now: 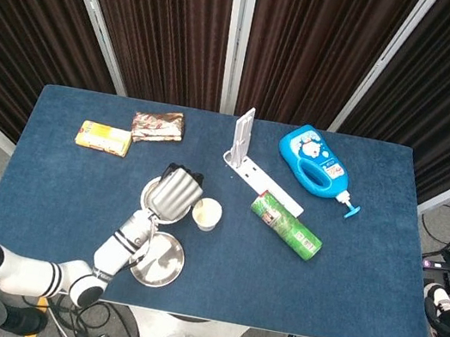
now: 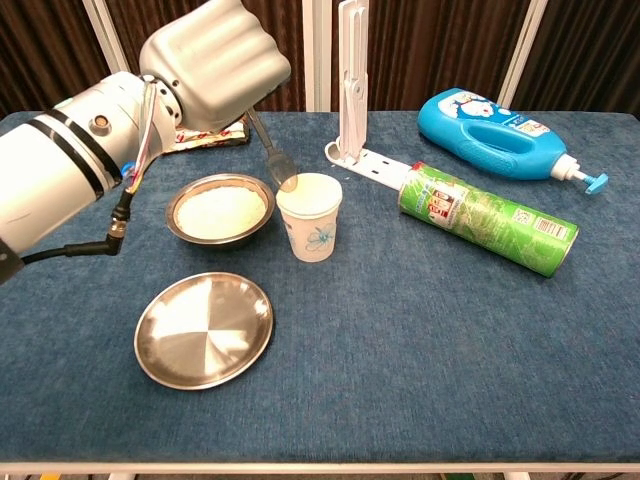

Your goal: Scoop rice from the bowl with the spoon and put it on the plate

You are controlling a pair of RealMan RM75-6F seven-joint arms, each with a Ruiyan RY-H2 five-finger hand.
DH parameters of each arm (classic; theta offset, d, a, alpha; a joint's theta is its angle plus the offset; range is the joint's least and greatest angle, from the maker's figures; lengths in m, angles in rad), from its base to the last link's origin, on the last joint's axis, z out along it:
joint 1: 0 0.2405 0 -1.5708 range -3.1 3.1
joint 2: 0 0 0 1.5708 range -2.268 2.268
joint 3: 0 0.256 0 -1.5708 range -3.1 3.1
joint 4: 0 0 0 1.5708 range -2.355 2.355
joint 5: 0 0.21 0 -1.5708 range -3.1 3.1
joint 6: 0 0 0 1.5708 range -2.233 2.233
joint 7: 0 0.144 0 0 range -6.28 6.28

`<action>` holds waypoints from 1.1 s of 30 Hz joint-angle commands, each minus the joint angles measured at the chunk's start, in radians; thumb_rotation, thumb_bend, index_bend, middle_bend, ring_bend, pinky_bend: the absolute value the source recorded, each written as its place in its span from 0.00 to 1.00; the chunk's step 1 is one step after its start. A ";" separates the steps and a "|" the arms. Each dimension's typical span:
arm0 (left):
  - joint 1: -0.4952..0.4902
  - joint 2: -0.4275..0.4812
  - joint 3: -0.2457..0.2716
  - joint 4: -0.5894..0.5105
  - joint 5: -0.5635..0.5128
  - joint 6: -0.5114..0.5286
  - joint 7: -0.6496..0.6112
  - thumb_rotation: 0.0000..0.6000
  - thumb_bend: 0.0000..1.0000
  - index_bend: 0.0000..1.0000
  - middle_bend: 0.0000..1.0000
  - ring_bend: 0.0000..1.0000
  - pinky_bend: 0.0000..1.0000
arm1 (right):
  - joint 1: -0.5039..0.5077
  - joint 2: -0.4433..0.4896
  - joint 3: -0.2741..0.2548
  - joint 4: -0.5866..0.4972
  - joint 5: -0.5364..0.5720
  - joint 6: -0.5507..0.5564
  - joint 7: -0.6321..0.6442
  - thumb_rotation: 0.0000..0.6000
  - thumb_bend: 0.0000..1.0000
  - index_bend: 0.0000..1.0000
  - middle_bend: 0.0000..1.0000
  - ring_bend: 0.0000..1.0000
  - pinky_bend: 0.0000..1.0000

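My left hand (image 2: pixel 215 60) hovers above the steel bowl of rice (image 2: pixel 220 210) and grips the spoon (image 2: pixel 270 150) by its handle. The spoon slants down to the right, and its head is at the far left rim of the paper cup (image 2: pixel 311 228). In front of the bowl lies the steel plate (image 2: pixel 204 328), with nothing on it. In the head view the left hand (image 1: pixel 177 192) covers most of the bowl, and the plate (image 1: pixel 163 261) lies just below it. The head view shows my right hand at the right edge.
A green can (image 2: pixel 486 218) lies right of the cup, with a blue detergent bottle (image 2: pixel 500 120) behind it. A white power strip with an upright bracket (image 2: pixel 352 80) stands at the back. Snack packets (image 1: pixel 104 138) (image 1: pixel 158 126) lie at the far left.
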 commanded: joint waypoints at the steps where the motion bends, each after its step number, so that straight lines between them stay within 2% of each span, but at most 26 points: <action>1: 0.028 0.024 -0.054 -0.055 -0.031 -0.010 -0.097 1.00 0.46 0.61 0.87 0.87 1.00 | -0.001 0.001 -0.001 0.001 0.001 0.000 0.002 1.00 0.27 0.04 0.18 0.00 0.00; 6: 0.081 0.091 -0.115 -0.172 -0.075 -0.024 -0.272 1.00 0.46 0.61 0.87 0.87 1.00 | 0.000 0.000 0.001 0.001 -0.002 0.001 0.004 1.00 0.27 0.04 0.18 0.00 0.00; 9: 0.137 0.155 -0.123 -0.265 -0.095 -0.048 -0.428 1.00 0.46 0.61 0.87 0.86 1.00 | 0.001 0.000 0.002 0.003 -0.004 0.001 0.005 1.00 0.27 0.04 0.18 0.00 0.00; 13: 0.206 0.243 -0.091 -0.354 -0.098 -0.100 -0.612 1.00 0.46 0.61 0.87 0.86 1.00 | 0.005 0.005 0.004 0.002 -0.003 -0.004 0.006 1.00 0.27 0.04 0.18 0.00 0.00; 17: 0.274 0.310 -0.020 -0.393 -0.026 -0.124 -0.750 1.00 0.45 0.61 0.87 0.86 1.00 | 0.013 0.000 0.004 0.001 -0.006 -0.017 0.005 1.00 0.27 0.04 0.18 0.00 0.00; 23: 0.324 0.282 0.080 -0.356 0.055 -0.144 -0.763 1.00 0.45 0.61 0.87 0.86 1.00 | 0.022 -0.013 0.005 0.004 -0.011 -0.025 0.005 1.00 0.27 0.04 0.18 0.00 0.00; 29: 0.346 0.198 0.119 -0.286 0.020 -0.188 -0.700 1.00 0.46 0.61 0.87 0.86 1.00 | 0.018 -0.014 0.003 0.007 -0.011 -0.019 0.009 1.00 0.27 0.04 0.18 0.00 0.00; 33: 0.350 0.160 0.112 -0.248 -0.033 -0.225 -0.682 1.00 0.46 0.60 0.87 0.86 1.00 | 0.014 -0.012 0.001 0.008 -0.011 -0.014 0.011 1.00 0.27 0.04 0.18 0.00 0.00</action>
